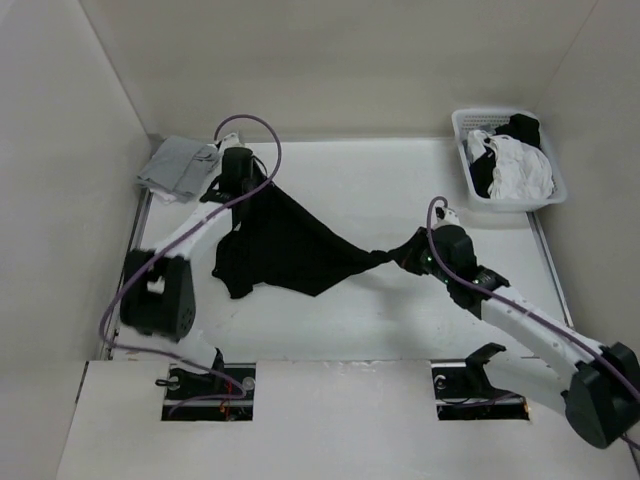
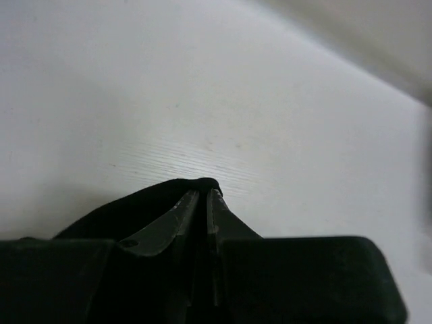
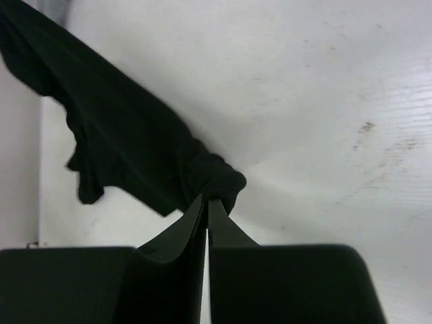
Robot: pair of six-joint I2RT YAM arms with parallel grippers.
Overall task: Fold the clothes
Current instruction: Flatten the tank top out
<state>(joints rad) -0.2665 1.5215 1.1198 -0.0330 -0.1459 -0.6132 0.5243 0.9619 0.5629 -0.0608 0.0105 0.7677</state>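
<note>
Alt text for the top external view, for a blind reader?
A black garment is stretched across a white table, the left end effector and right end effector each pinching one end. A grey cloth lies back left, a laundry basket back right.

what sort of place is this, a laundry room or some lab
Probably a robotics lab cell for laundry-folding trials, not a home: a white table boxed in by bare white walls, a black garment stretched between the left gripper and right gripper, and a laundry basket in the far corner.
</note>
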